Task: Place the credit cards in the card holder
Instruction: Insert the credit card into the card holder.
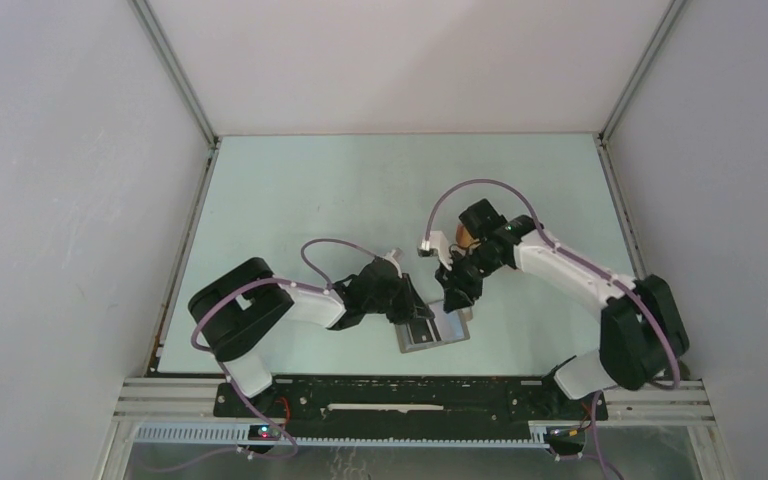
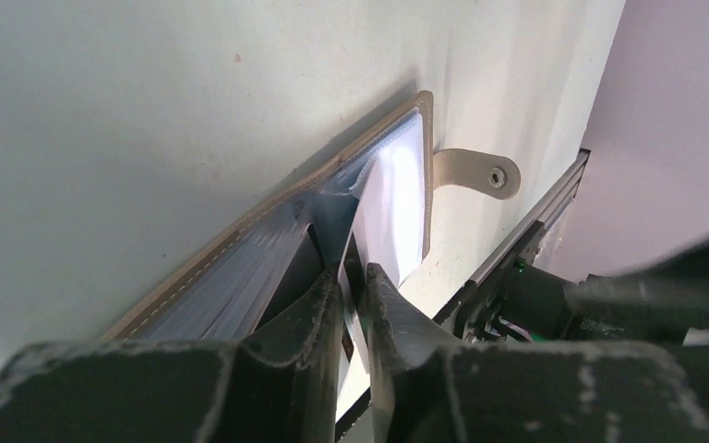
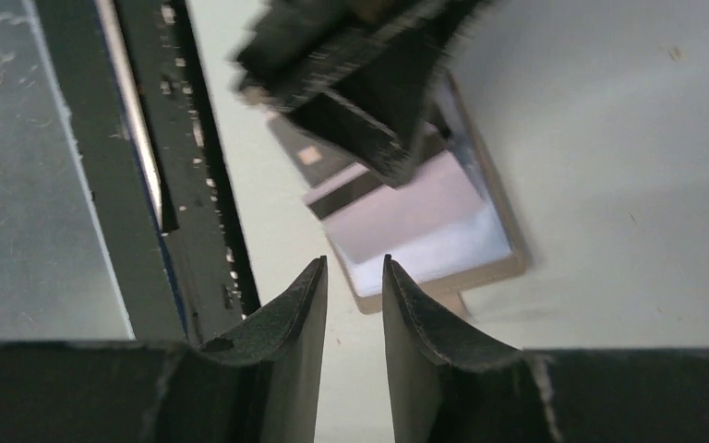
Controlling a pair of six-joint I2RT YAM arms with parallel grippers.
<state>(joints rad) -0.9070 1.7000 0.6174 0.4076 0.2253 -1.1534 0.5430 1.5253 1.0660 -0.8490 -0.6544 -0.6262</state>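
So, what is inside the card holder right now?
A dark card with a pale stripe lies partly inside the open card holder. The left gripper covers the rest, but a pale card with a black stripe can also be seen.

I see the holder [image 1: 440, 333] lying open and flat on the table [image 1: 360, 190], close to the table's near edge and about midway across it. It is a small tan case with a stitched border, clear glossy sleeves [image 2: 397, 198] inside, and a rounded snap tab [image 2: 480, 173] sticking out flat from the end toward the table's right side. One card [image 3: 318, 171], dark with a white stripe and a small pale square, sits at the end toward the table's left side, partly tucked among the sleeves with its dark end within the holder. I can't tell how deep it goes.
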